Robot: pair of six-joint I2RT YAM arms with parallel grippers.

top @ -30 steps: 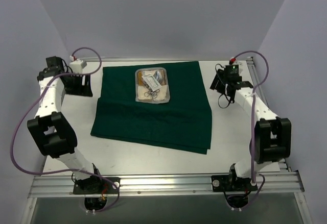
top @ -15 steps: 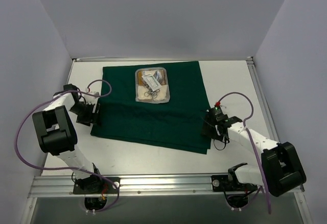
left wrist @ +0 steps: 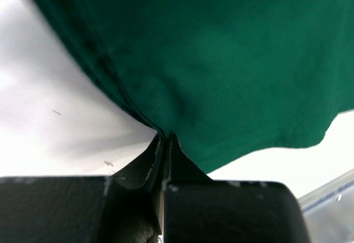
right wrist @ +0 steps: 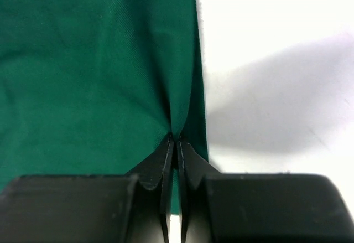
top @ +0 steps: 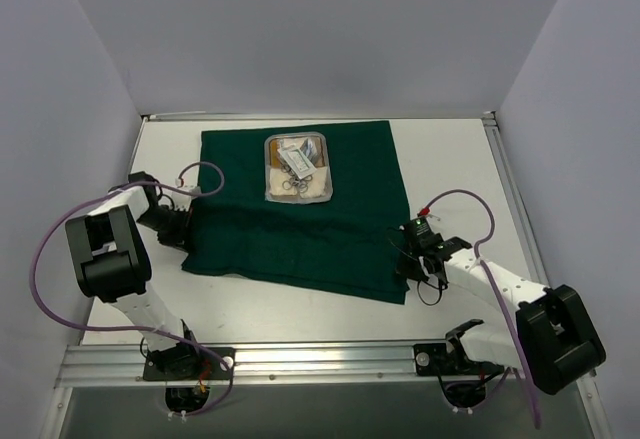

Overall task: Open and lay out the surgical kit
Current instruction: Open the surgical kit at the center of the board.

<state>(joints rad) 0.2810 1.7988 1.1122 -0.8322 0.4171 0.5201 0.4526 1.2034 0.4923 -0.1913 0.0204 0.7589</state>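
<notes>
The surgical kit lies on the white table: a dark green cloth (top: 300, 224) spread out, with a clear plastic tray (top: 297, 167) on its far half holding a tan liner, steel instruments and small white packets. My left gripper (top: 181, 233) is shut on the cloth's near left edge; in the left wrist view the green cloth (left wrist: 221, 77) bunches into the closed tips of the left gripper (left wrist: 166, 136). My right gripper (top: 405, 261) is shut on the cloth's near right edge; in the right wrist view the cloth (right wrist: 94, 71) folds into the pinched tips of the right gripper (right wrist: 175, 139).
Bare white table (top: 460, 159) lies to the right of the cloth and along the front. A metal rail (top: 320, 359) with both arm bases runs along the near edge. Grey walls close in the left, back and right sides.
Both arms came down from the far corners to the cloth's near corners. Both grippers closed on the cloth edges, which now pucker slightly inward.
</notes>
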